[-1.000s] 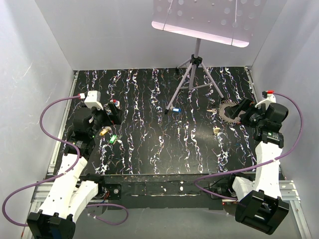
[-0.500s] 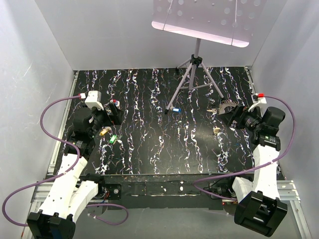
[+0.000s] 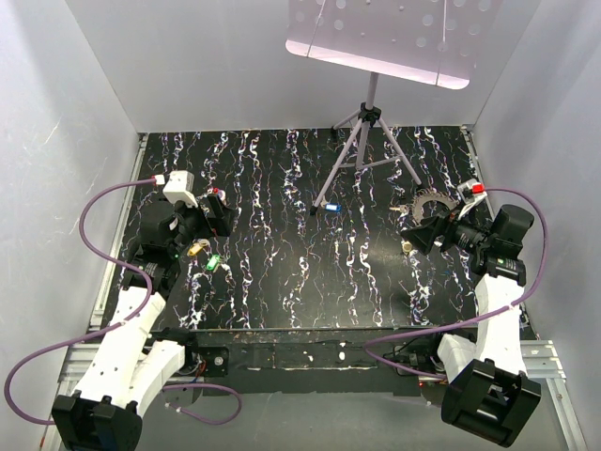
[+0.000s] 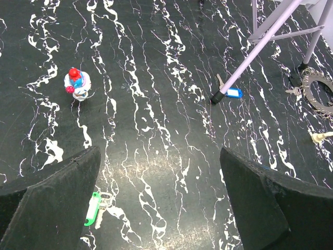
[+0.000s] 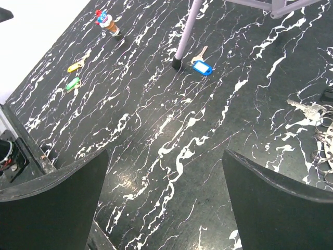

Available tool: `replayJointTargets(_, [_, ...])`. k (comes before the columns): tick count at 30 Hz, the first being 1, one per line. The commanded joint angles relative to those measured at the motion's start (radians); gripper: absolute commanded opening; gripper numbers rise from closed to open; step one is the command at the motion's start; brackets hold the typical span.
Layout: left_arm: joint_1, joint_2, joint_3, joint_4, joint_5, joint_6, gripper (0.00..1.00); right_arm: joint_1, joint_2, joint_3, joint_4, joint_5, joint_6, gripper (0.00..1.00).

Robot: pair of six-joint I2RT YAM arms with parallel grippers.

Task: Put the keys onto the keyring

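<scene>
The toothed grey keyring (image 3: 433, 203) lies at the right of the mat; it also shows at the right edge of the left wrist view (image 4: 318, 91). A blue key (image 3: 331, 207) (image 4: 233, 93) (image 5: 202, 67) lies by a tripod foot. A yellow key (image 3: 195, 249) (image 5: 76, 66) and a green key (image 3: 212, 263) (image 4: 92, 208) (image 5: 72, 83) lie at the left. A beige key (image 3: 407, 246) (image 4: 318, 137) lies near my right gripper (image 3: 419, 234) (image 5: 164, 203), which is open and empty just in front of the keyring. My left gripper (image 3: 217, 213) (image 4: 158, 208) is open and empty above the green key.
A grey tripod (image 3: 366, 141) stands at the back centre; one leg (image 4: 260, 49) (image 5: 187, 31) reaches toward the blue key. A small red, blue and white figure (image 4: 77, 84) (image 5: 106, 21) stands at the left. A silver key with wire rings (image 5: 312, 110) lies at the right.
My right gripper has swung left and toward the mat's middle, away from the keyring's right side to its front. The left gripper has barely moved. The keys have not moved.
</scene>
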Motion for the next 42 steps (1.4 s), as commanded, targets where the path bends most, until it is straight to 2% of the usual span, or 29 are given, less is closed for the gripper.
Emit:
replayJointTargets(1, [0.003, 0.001, 0.015, 0.013, 0.019, 0.013, 1.00, -0.003, -0.006, -0.003, 0.025, -0.066, -0.052, 1.00])
replayJointTargets(42, [0.003, 0.027, 0.021, 0.011, 0.039, 0.008, 1.00, -0.004, -0.001, 0.003, 0.002, -0.072, -0.101, 1.00])
